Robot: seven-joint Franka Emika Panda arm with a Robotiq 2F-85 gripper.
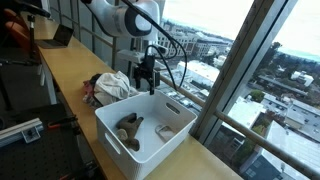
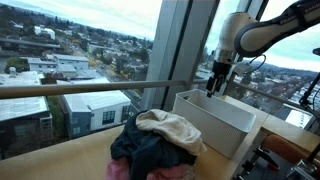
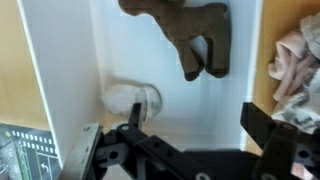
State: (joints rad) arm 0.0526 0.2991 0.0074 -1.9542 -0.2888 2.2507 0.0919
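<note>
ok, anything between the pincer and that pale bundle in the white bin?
Nothing visible. The pincer hangs open above the white bin, with only bare bin floor between it and the pale bundle. The brown stuffed toy lies farther in, and the clothes pile sits outside.

A long wooden counter [image 1: 70, 70] runs beside tall daylit windows [image 2: 80, 50] overlooking rooftops.

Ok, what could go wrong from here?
In the wrist view a finger of the open tool lines up with the bin wall; descending may clip it.
The clothes pile lies right beside the bin and could snag.
The brown item sits off the tool's centre; a straight drop likely misses.
</note>
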